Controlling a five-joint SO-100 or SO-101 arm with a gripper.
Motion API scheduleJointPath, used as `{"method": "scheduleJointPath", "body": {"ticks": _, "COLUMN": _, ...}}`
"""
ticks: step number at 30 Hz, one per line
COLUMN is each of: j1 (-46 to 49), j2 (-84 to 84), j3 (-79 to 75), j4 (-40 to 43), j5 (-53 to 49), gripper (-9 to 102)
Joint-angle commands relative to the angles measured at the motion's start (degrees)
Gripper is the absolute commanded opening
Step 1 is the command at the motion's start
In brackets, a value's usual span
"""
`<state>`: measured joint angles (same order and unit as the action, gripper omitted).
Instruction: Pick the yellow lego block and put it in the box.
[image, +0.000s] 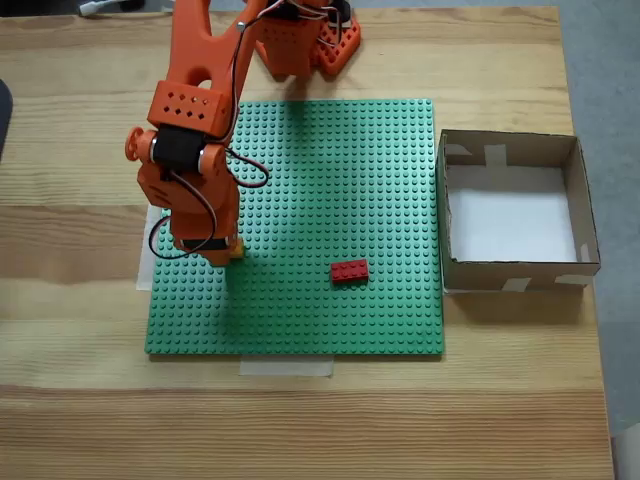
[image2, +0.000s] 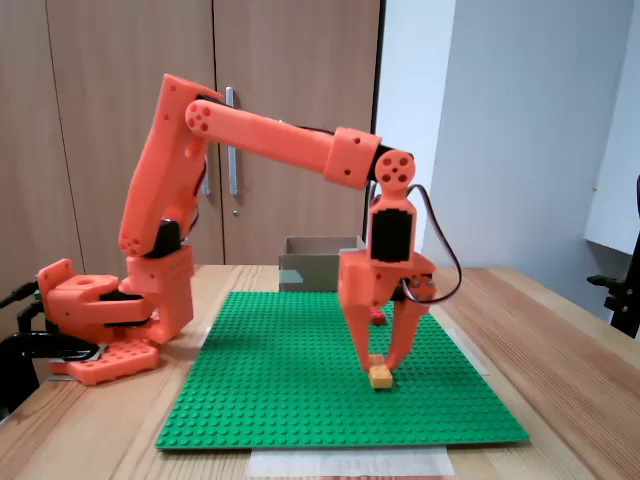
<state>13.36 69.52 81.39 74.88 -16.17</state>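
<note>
My gripper (image2: 381, 366) points straight down over the green baseplate (image2: 300, 370). My jaws stand part open, one finger on each side of the yellow lego block (image2: 380, 376); whether the fingertips (image2: 366, 357) press on it I cannot tell. The block rests on the baseplate near its left edge in the fixed view from above, where a yellow corner (image: 237, 250) shows under my wrist.

A red brick (image: 350, 271) lies on the baseplate toward its right edge in that view, well apart from my gripper. The box (image: 513, 278) sits on the wooden table (image: 400, 420) just beside the baseplate's right edge, open side up, white bottom showing. My arm base (image2: 95, 325) stands at the table's far edge in that view.
</note>
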Motion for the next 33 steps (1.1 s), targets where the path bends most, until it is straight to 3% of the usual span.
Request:
{"method": "scheduleJointPath", "body": {"ticks": 1, "j1": -0.6, "j2": 6.1, "j3": 0.7, "j4": 0.2, "j5": 0.3, "gripper": -1}}
{"method": "scheduleJointPath", "body": {"ticks": 24, "j1": -3.1, "j2": 33.7, "j3": 22.6, "j4": -0.4, "j5": -1.9, "gripper": -1}}
{"method": "scheduleJointPath", "body": {"ticks": 33, "j1": -9.5, "j2": 48.2, "j3": 28.6, "j4": 3.0, "j5": -1.7, "gripper": -1}}
